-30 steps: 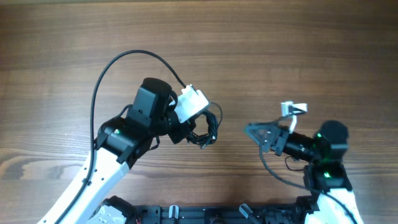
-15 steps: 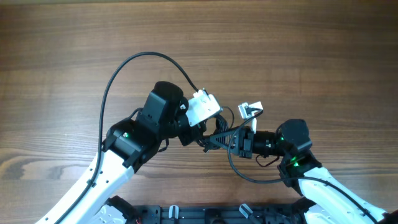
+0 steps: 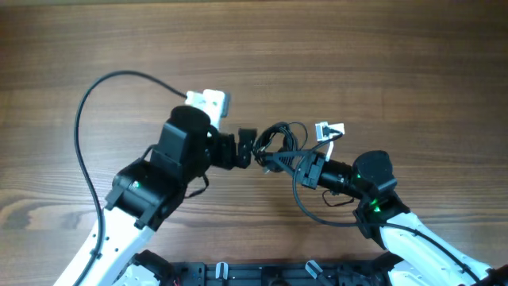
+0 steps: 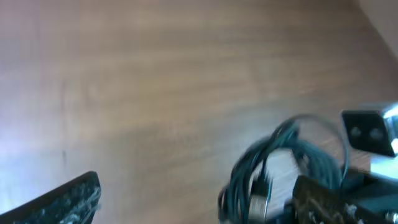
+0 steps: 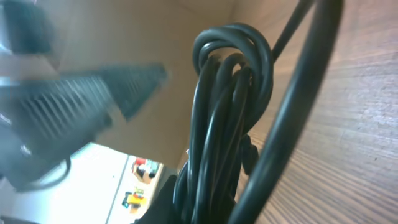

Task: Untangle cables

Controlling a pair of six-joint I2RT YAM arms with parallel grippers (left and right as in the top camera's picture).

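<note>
Left arm angled in from lower left, elbow bent. Its gripper (image 3: 248, 149) was spread at frame centre, with one ribbed finger (image 4: 68, 199) well clear of the cables (image 3: 284, 137). Right arm reached in from lower right, with the right gripper (image 3: 275, 159) apparently pinching the bundle's lower end. Cables were thin, glossy black cords, bunched in tight overlapping loops at centre, between the two grippers. Table (image 3: 381, 56) was brown, grained wood.

Open table (image 3: 357, 48) on the far side; cables (image 3: 279, 140) bunched between left gripper (image 3: 248, 148) and right gripper (image 3: 282, 160)
</note>
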